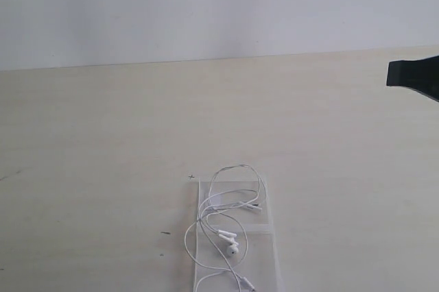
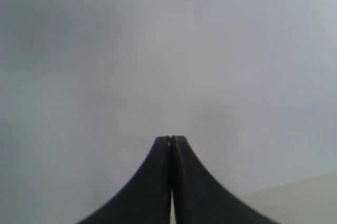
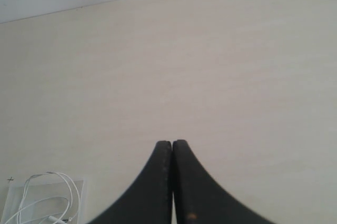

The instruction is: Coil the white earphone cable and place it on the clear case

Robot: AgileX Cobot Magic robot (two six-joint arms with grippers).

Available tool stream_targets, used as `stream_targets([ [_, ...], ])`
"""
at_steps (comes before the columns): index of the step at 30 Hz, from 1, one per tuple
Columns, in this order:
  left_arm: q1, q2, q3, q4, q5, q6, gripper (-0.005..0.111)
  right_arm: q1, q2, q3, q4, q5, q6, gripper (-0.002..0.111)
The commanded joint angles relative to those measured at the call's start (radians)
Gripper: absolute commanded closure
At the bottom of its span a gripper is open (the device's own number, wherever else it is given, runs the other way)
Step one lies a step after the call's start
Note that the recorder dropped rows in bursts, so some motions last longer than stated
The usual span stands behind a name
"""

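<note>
Two units are clenched and empty: left end effector [image 2: 171,141] and right end effector [image 3: 172,144]. The white earphone cable [image 1: 232,249] lies looped on the clear case [image 1: 269,258].

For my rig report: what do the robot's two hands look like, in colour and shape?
Both the left hand and the right hand have two matte black fingers, broad at the base and curving in to narrow tips. No cables show. In the exterior view only a black block of the right arm appears.
</note>
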Motion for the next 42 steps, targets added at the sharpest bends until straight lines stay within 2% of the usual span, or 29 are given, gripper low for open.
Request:
stream_targets([
  [1, 0.033, -0.021, 0.002, 0.007, 0.001, 0.048, 0.107, -0.005, -0.003, -0.002, -0.004, -0.006, -0.007, 0.108],
  [5, 0.033, -0.021, 0.016, 0.031, -0.003, 0.092, 0.107, -0.005, -0.003, -0.002, -0.004, -0.006, -0.007, 0.108],
  [7, 0.033, -0.021, 0.058, 0.048, -0.020, 0.122, 0.107, -0.005, -0.003, -0.002, -0.004, -0.006, -0.007, 0.108],
  [12, 0.033, -0.021, 0.231, 0.041, -0.160, 0.099, 0.107, -0.005, -0.003, -0.002, -0.004, -0.006, -0.007, 0.108],
  [14, 0.033, -0.021, 0.303, 0.106, -0.213, 0.014, 0.107, -0.005, -0.003, -0.002, -0.004, -0.006, -0.007, 0.108],
  [16, 0.033, -0.021, 0.359, 0.262, -0.244, -0.150, 0.107, -0.005, -0.003, -0.002, -0.004, -0.006, -0.007, 0.108],
  [17, 0.033, -0.021, 0.387, 0.385, -0.250, -0.295, 0.107, -0.005, -0.003, -0.002, -0.004, -0.006, -0.007, 0.108],
  [19, 0.033, -0.021, 0.416, 0.487, -0.254, -0.411, 0.107, -0.005, -0.003, -0.002, -0.004, -0.006, -0.007, 0.108],
  [21, 0.033, -0.021, 0.442, 0.550, -0.256, -0.473, 0.107, -0.005, -0.003, -0.002, -0.004, -0.006, -0.007, 0.108],
  [24, 0.033, -0.021, 0.467, 0.551, -0.259, -0.482, 0.107, -0.005, -0.003, -0.002, -0.004, -0.006, -0.007, 0.108],
  [32, 0.033, -0.021, 0.467, 0.551, -0.206, -0.482, 0.107, -0.005, -0.003, -0.002, -0.004, -0.006, -0.007, 0.108],
  [42, 0.033, -0.056, 0.467, 0.574, 0.013, -0.482, 0.107, -0.005, -0.003, -0.002, -0.004, -0.006, -0.007, 0.108],
])
